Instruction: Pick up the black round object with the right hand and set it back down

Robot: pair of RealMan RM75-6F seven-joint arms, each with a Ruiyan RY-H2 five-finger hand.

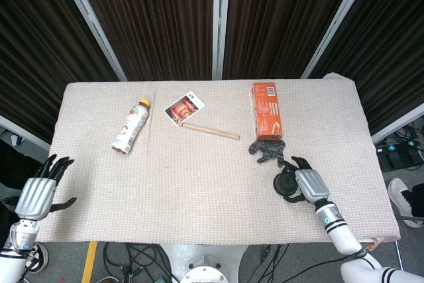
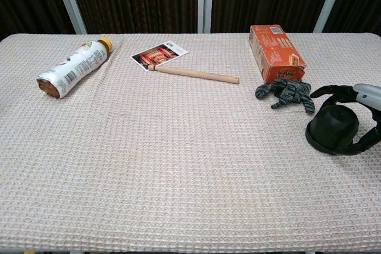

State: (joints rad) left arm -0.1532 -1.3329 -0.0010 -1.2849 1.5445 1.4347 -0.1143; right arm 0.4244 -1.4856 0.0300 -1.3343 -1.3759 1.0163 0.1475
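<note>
Now the task seems to be at its last step — the setting down. The black round dome-shaped object [image 2: 332, 130] stands with its wide base on the beige woven tablecloth [image 2: 178, 147], near the right edge of the table and just in front of the crumpled grey-black knitted cloth [image 2: 286, 93]. The right hand [image 2: 357, 120] is around it: in the chest view the dark fingers [image 2: 333, 92] arch over the top of the object and another one curves along its base on the near side. Whether they press the object or are already a little loose cannot be told from these views; the hand is judged to be letting go of it. In the head view the silver back of the hand [image 1: 310, 185] lies just right of the object [image 1: 286, 183].

The next move, probably, is to finish spreading the fingers and draw the hand away to the right and up, without dragging the object along.

The left hand [image 1: 41, 191] hangs beside the left table edge — fingers apart, holding nothing.
</note>
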